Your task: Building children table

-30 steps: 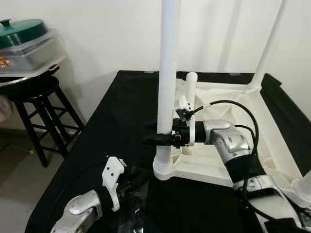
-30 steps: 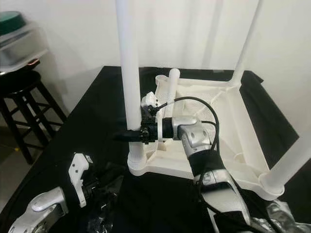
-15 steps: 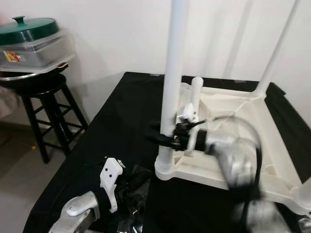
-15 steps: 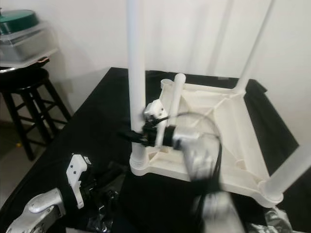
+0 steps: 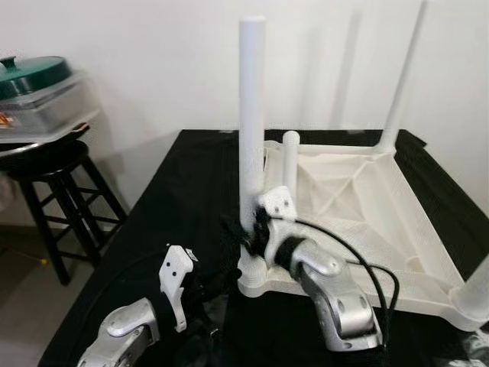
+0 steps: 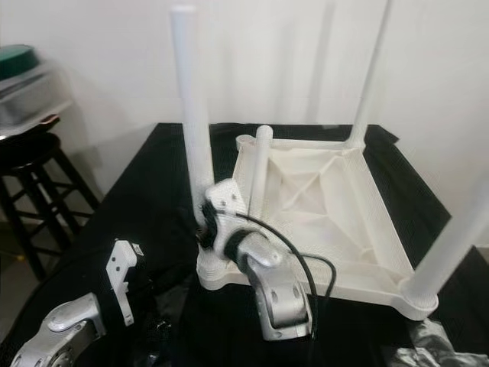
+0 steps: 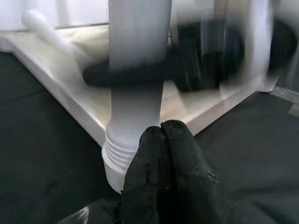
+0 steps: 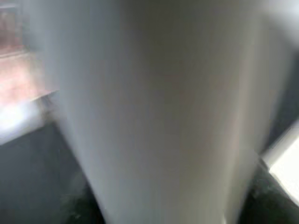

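Table: while it sits upside down on the black cloth (image 5: 183, 164), the white plastic tabletop (image 5: 359, 199) shows a ribbed underside, moulded smooth with raised ridges running corner to corner.
Legs: 3 white round tubes counted standing in corner sockets, so near-left leg (image 5: 251, 115), far-right leg (image 5: 403, 73) and near-right leg (image 6: 451, 245); plus 1 shorter loose tube (image 5: 289, 164) leaning at about 1 o'clock from the near-left leg.
Socket: the near-left leg's base has a threaded, ringed collar (image 7: 122, 151), matte white.
Right gripper: right gripper (image 5: 238, 229) is clamped round the near-left leg low down, black fingers on either side of it, silver arm curving back to 5 o'clock.
Left gripper: left gripper (image 7: 162, 135) has its 2 black fingertips pressed together holding nothing, right at the collar, at 7 o'clock from the leg.
Other stuff: 1 black wooden stool (image 5: 57, 183) at 9 o'clock, carrying 1 clear tub with a green lid (image 5: 30, 73).
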Controlling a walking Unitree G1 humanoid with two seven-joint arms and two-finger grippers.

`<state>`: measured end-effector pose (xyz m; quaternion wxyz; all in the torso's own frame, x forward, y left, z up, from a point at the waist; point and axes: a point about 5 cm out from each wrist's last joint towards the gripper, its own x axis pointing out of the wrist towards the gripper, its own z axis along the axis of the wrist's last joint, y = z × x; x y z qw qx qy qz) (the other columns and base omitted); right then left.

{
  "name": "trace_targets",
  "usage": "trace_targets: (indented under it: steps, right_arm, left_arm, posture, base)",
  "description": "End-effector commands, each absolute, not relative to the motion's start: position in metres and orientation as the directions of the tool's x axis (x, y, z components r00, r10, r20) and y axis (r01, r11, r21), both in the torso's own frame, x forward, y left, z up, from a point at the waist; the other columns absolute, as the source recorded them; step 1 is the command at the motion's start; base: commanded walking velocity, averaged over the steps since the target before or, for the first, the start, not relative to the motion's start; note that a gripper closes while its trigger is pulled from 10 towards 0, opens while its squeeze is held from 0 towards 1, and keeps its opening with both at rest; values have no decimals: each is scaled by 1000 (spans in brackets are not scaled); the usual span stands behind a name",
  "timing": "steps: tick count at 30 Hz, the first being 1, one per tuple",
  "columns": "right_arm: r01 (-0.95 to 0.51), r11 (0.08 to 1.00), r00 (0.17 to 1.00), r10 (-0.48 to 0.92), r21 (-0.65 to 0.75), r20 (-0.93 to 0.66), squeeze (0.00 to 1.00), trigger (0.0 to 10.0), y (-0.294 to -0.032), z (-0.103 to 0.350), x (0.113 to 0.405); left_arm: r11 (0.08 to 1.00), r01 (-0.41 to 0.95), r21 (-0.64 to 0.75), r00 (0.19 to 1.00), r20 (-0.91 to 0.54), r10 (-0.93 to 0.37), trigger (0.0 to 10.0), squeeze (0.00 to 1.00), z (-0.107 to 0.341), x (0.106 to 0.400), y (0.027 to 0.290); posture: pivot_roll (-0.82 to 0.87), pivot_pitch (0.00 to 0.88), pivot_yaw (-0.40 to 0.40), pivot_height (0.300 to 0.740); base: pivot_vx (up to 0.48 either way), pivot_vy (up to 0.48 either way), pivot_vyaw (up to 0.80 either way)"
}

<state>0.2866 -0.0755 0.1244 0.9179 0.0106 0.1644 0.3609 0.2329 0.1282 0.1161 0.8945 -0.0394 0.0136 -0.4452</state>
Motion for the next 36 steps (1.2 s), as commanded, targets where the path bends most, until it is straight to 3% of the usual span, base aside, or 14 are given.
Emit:
trace_targets:
  steps: [1,3,4,5,6,7,17,18,20,26,32,34,35,36]
  right_arm:
    - [-701,690,641,721,180,-265,1000,10000,-75,132,288]
    - [-817,562,544,825,128,-150,1000,10000,-82,158,300]
    - [-859,506,495,859,75,-129,945,10000,-87,169,304]
    - [-859,506,495,859,75,-129,945,10000,-87,169,304]
    - [-904,427,422,898,12,-121,216,10000,-95,179,308]
    - [-924,382,378,916,1,-131,0,10000,-99,181,311]
    - [-983,179,170,974,48,-149,0,10000,-102,188,336]
    - [-985,155,144,980,71,-140,0,431,-103,188,340]
    - [-986,137,125,984,97,-125,0,0,-105,188,345]
    - [-985,129,116,987,118,-111,0,0,-110,185,347]
    - [-968,220,204,969,119,-136,0,0,-120,162,337]
    - [-946,306,285,942,107,-176,0,0,-117,148,331]
    - [-946,306,285,942,107,-176,0,0,-117,148,331]
    - [-834,546,523,828,82,-201,0,0,-104,128,325]
  left_arm:
    - [621,779,-90,624,7,-782,10000,0,114,234,132]
    - [614,784,-94,617,5,-787,10000,0,113,236,130]
    - [610,786,-97,614,4,-790,10000,0,112,237,129]
    - [610,786,-97,614,4,-790,10000,0,112,237,129]
    - [607,788,-100,611,4,-792,10000,0,112,239,128]
    - [607,788,-100,610,5,-792,10000,0,112,239,127]
    - [609,787,-98,613,2,-790,10000,0,110,244,125]
    - [611,786,-97,614,2,-790,10000,0,110,245,125]
    - [613,784,-95,616,1,-788,10000,0,110,246,124]
    - [617,781,-95,620,2,-785,10000,0,109,246,124]
    - [614,783,-100,617,5,-787,10000,0,109,247,123]
    - [612,784,-101,616,7,-788,10000,0,110,246,123]
    - [612,784,-101,616,7,-788,10000,0,110,246,123]
    - [614,784,-97,617,6,-787,10000,0,110,247,123]
  posture:
    - [-21,0,7,740]
    - [-19,0,6,740]
    - [-19,0,4,740]
    - [-19,0,4,740]
    - [-19,0,2,740]
    - [-18,0,1,740]
    - [10,0,-18,740]
    - [10,0,-18,740]
    - [19,0,-26,740]
    - [19,0,-28,740]
    - [-1,0,-26,740]
    - [-11,0,-29,740]
    - [-11,0,-29,740]
    - [-16,0,-35,740]
  base:
    - [0,0,0]
    - [0,0,0]
    - [0,0,0]
    - [0,0,0]
    - [0,0,0]
    - [0,0,0]
    - [0,0,0]
    - [0,0,0]
    - [0,0,0]
    - [0,0,0]
    - [0,0,0]
    - [0,0,0]
    - [0,0,0]
    - [0,0,0]
